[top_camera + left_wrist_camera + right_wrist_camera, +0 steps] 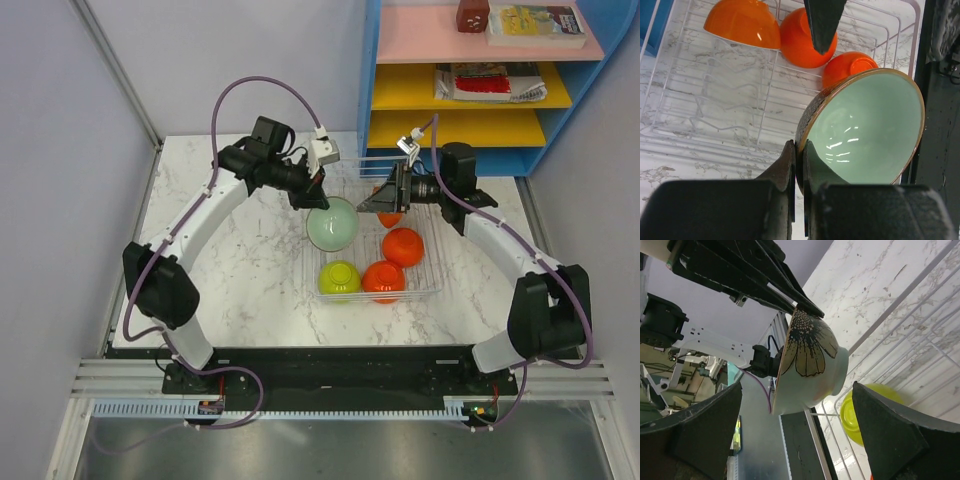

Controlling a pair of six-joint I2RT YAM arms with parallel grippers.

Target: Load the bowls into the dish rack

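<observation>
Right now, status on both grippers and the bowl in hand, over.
Left gripper shut on rim of sage-green bowl, above dish rack. Right gripper open, close beside it. Three orange bowls and yellow-green bowl already racked.

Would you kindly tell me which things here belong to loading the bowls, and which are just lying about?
Part of the job:
- pale green bowl, pinched at its rim by the left gripper
- three orange bowls and a yellow-green bowl, in the dish rack
- right gripper, open

Just lying about:
- blue shelf unit
- book on its top shelf
</observation>
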